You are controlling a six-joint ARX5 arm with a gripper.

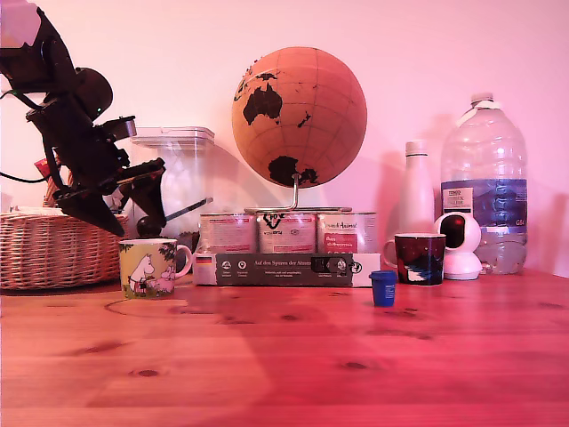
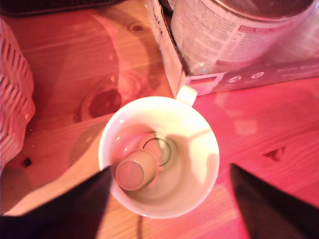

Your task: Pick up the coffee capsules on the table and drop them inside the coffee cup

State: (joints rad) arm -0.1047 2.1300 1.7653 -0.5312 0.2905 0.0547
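Note:
The pale yellow-green coffee cup with cartoon figures stands on the wooden table at the exterior view's left. My gripper hangs open just above its mouth, its dark fingers spread a little narrower than the cup. Looking straight down in the wrist view, the whitish-grey capsule lies tipped on its side at the bottom of the cup. Nothing is between the fingers. The bright blue capsule stands on the table well to the exterior view's right, in front of a dark mug.
A wicker basket sits close beside the cup. Behind it a long box carries three tins, with a globe above. A dark mug, white bottle, white camera and water bottle stand at right.

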